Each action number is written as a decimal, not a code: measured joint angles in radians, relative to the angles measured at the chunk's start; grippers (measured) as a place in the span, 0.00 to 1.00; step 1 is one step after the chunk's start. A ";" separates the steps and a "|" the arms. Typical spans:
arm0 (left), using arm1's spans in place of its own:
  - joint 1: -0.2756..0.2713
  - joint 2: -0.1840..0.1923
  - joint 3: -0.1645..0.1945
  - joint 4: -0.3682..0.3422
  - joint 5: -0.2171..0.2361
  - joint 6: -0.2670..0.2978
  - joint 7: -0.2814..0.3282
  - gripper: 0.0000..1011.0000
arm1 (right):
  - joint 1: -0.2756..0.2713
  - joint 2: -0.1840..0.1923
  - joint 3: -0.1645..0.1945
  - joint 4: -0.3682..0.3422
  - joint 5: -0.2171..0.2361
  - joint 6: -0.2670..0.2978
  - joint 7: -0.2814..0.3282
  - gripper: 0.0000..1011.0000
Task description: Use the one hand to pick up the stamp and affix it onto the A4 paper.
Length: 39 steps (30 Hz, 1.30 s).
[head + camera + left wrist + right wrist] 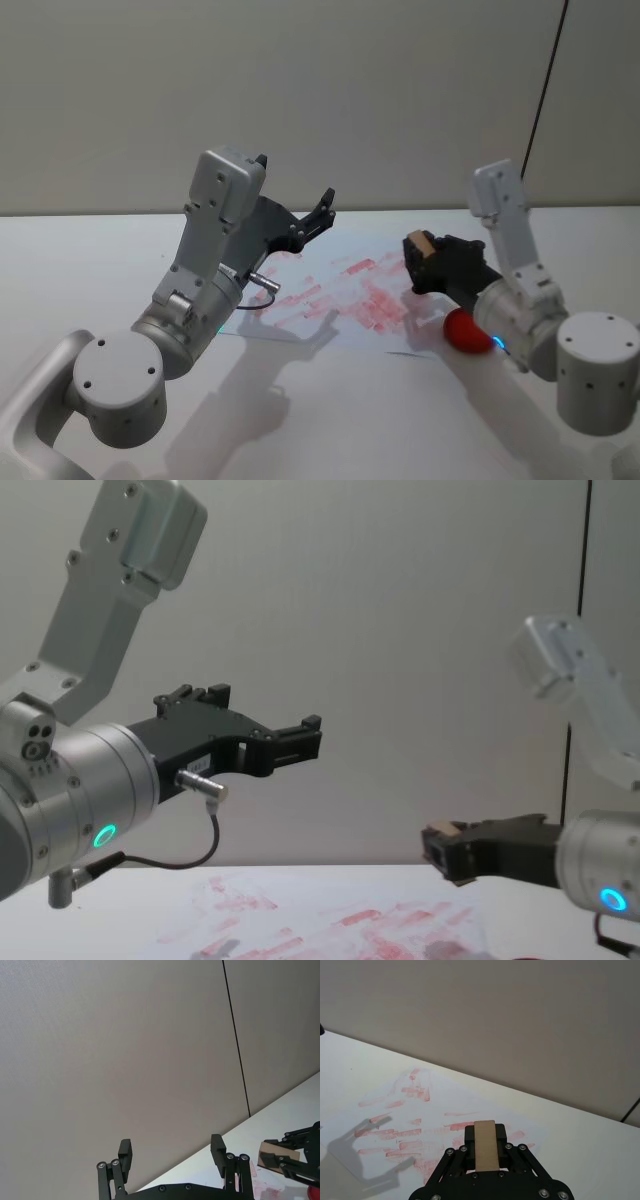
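Gripping stamp (485, 1152) in right pincer (485, 1135) — long axis along its reach, clear of A4 paper (340, 290) | left pincer (171, 1146) wide, raised.

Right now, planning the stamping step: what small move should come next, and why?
Probably lower the right gripper: it is shut on the stamp, which hangs above the A4 paper without touching it. The left gripper is parked raised, open.

White bench (80, 260) carries the paper (350, 295) — red-smudged, lying flat mid-bench — and a round red thing (462, 332) just beside its 4 o'clock corner.
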 joint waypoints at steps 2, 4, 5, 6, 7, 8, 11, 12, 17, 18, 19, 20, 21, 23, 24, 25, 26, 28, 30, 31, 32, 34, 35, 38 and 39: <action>0.000 0.000 0.000 0.000 0.000 0.000 0.000 0.99 | 0.009 -0.007 -0.005 0.014 -0.010 0.001 0.008 0.22; 0.000 0.000 0.000 0.000 0.000 0.000 0.000 0.99 | 0.016 -0.012 -0.009 0.024 -0.019 0.003 0.014 0.22; 0.000 0.000 0.000 0.000 0.000 0.000 0.000 0.99 | 0.019 -0.015 -0.011 0.030 -0.023 0.004 0.016 0.22; 0.000 0.000 0.000 0.000 0.000 0.000 0.000 0.99 | 0.024 -0.019 -0.015 0.042 -0.034 0.008 0.022 0.22; 0.000 0.000 0.000 0.000 0.000 0.000 0.000 0.99 | 0.024 -0.019 -0.015 0.042 -0.034 0.008 0.022 0.22; 0.000 0.000 0.000 0.000 0.000 0.000 0.000 0.99 | 0.028 -0.022 -0.019 0.053 -0.046 0.012 0.029 0.22; 0.000 0.000 0.000 0.000 0.000 0.000 0.000 0.99 | 0.035 -0.028 -0.027 0.076 -0.064 0.021 0.038 0.22; 0.000 0.000 0.000 0.000 0.000 0.000 0.000 0.99 | 0.036 -0.030 -0.030 0.086 -0.074 0.027 0.043 0.22; 0.000 0.000 0.000 0.000 0.000 0.000 0.000 0.99 | 0.037 -0.035 -0.041 0.109 -0.092 0.044 0.052 0.22; 0.000 0.000 0.000 0.000 0.000 0.000 0.000 0.99 | 0.037 -0.035 -0.041 0.109 -0.092 0.044 0.052 0.22; 0.000 0.000 0.000 0.000 0.000 0.000 0.000 0.99 | 0.037 -0.036 -0.044 0.115 -0.096 0.048 0.055 0.22; 0.000 0.000 0.000 0.000 0.000 0.000 0.000 0.99 | 0.036 -0.038 -0.047 0.122 -0.101 0.053 0.057 0.22; 0.000 0.000 0.000 0.000 0.000 0.000 0.000 0.99 | 0.035 -0.038 -0.049 0.126 -0.102 0.054 0.058 0.22; 0.000 0.000 0.000 0.000 0.000 0.000 0.000 0.99 | 0.035 -0.040 -0.052 0.135 -0.107 0.058 0.060 0.22; 0.000 0.000 0.000 0.000 0.000 0.000 0.000 0.99 | 0.035 -0.041 -0.053 0.137 -0.108 0.059 0.061 0.22; 0.000 0.000 0.000 0.000 0.000 0.000 0.000 0.99 | 0.035 -0.041 -0.054 0.140 -0.110 0.060 0.062 0.22; 0.000 0.000 0.000 0.000 0.000 0.000 0.000 0.99 | 0.035 -0.043 -0.056 0.146 -0.112 0.061 0.063 0.22; 0.000 0.000 0.000 0.000 0.000 0.000 0.000 0.99 | 0.035 -0.044 -0.057 0.152 -0.115 0.062 0.064 0.22; 0.000 0.000 0.000 0.000 0.000 0.000 0.000 0.99 | 0.035 -0.045 -0.059 0.160 -0.118 0.062 0.065 0.22; 0.000 0.000 0.000 0.000 0.000 0.000 0.000 0.99 | 0.035 -0.046 -0.059 0.162 -0.119 0.062 0.065 0.22; 0.000 0.000 0.000 0.000 0.000 0.000 0.000 0.99 | 0.035 -0.046 -0.059 0.164 -0.120 0.062 0.065 0.22; 0.000 0.000 0.000 0.000 0.000 0.000 0.000 0.99 | 0.036 -0.047 -0.060 0.169 -0.122 0.061 0.065 0.22; 0.000 0.000 0.000 0.000 0.000 0.000 0.000 0.99 | 0.036 -0.048 -0.060 0.171 -0.122 0.060 0.065 0.22; 0.000 0.000 0.000 0.000 0.000 0.000 0.000 0.99 | 0.036 -0.049 -0.061 0.177 -0.123 0.057 0.063 0.22; 0.000 0.000 0.000 0.000 0.000 0.000 0.000 0.99 | 0.037 -0.050 -0.061 0.179 -0.123 0.056 0.063 0.22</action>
